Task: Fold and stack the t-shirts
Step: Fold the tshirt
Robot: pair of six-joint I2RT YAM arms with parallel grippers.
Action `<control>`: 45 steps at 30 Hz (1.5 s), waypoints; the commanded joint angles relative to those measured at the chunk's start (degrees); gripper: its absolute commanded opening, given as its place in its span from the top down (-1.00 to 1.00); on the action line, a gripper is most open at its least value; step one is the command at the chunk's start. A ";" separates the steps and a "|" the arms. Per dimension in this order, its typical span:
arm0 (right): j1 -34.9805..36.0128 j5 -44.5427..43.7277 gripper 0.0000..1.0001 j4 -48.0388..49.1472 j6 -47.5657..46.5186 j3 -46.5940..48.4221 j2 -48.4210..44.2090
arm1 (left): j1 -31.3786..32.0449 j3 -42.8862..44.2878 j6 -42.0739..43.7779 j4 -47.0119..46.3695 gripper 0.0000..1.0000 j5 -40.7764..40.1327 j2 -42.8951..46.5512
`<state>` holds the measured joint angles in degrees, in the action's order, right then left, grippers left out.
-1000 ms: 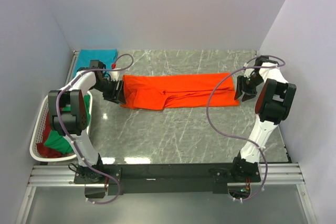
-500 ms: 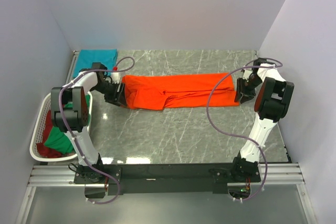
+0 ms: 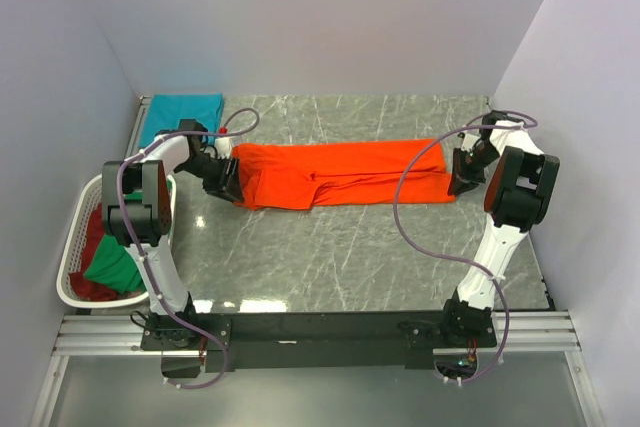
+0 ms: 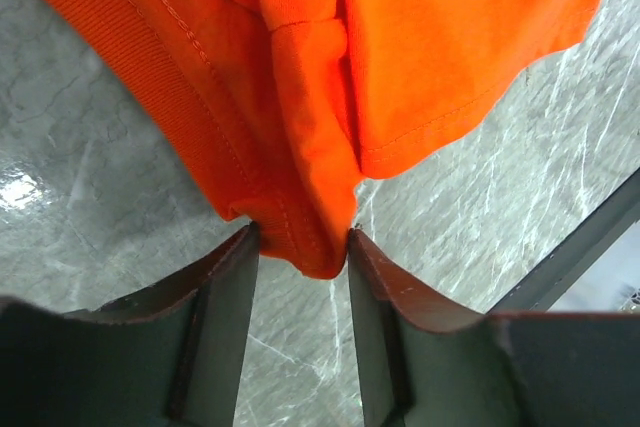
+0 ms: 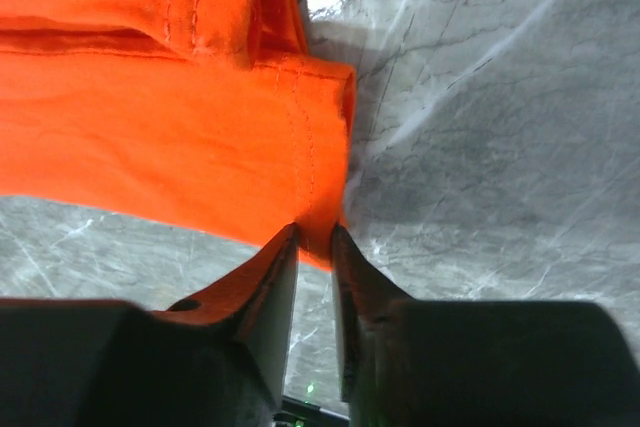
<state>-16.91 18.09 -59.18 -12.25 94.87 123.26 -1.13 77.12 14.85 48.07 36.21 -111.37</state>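
Apparently left pincer (image 4: 300, 237) and right pincer (image 5: 314, 233) each nip an end of the orange t-shirt (image 3: 340, 172).

Cropped at the upper edge of both wrist views: most of the orange t-shirt (image 4: 400, 67). Swallowed between the fingers of the right gripper (image 5: 315, 237): the very corner of the cloth. Unclear whether pinched or merely bracketed by the left gripper (image 4: 300, 242): the hem fold. Masked by the left arm (image 3: 140, 207) from above: parts of the white laundry basket (image 3: 70, 257), green t-shirt (image 3: 115, 269) and dark red t-shirt (image 3: 93, 237).
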 commanded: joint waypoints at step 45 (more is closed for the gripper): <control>16.63 22.41 0.17 9.67 7.22 -7.76 -19.90 | 2.53 -12.25 -6.30 -7.53 -0.01 11.25 14.35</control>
<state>-6.15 30.35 -56.47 -12.84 91.09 103.94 0.82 68.16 14.66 46.22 43.46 -94.61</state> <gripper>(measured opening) 0.424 0.523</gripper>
